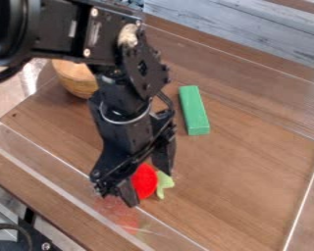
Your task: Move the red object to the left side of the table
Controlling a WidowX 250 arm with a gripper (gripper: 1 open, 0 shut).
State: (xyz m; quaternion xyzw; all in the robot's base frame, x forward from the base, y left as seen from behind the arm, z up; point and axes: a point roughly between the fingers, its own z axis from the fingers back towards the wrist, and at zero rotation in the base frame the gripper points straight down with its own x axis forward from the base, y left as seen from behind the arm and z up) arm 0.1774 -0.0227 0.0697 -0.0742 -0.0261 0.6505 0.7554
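Going left to right, we first see black cables and gear (pixel 19 231) below the worktop's (pixel 245 181) lower left edge, seen from above at a slant. Along that edge runs a low clear wall (pixel 48 176). The wooden bowl (pixel 76 78) comes next, near the left end of the worktop, partly hidden behind the black arm (pixel 87 29), which reaches in from the upper left corner of our view. The arm points down, and its fingers (pixel 144 186) stand spread apart around the red toy (pixel 145 180), just inside the clear wall on the lower left edge. We read the fingers as open, not clenched; whether any of them touches the toy, we cannot tell. We see only part of the red toy between the dark parts, its pale green leafy piece (pixel 165 182) showing on the right side. A red reflection (pixel 122 212) lies on the clear wall beside it. Farther right, well apart from the toy, the green block (pixel 194 110) lies lengthwise, nearer the far edge than the toy is. Past that far edge we see a pale grey wood-grain surface (pixel 245 31).
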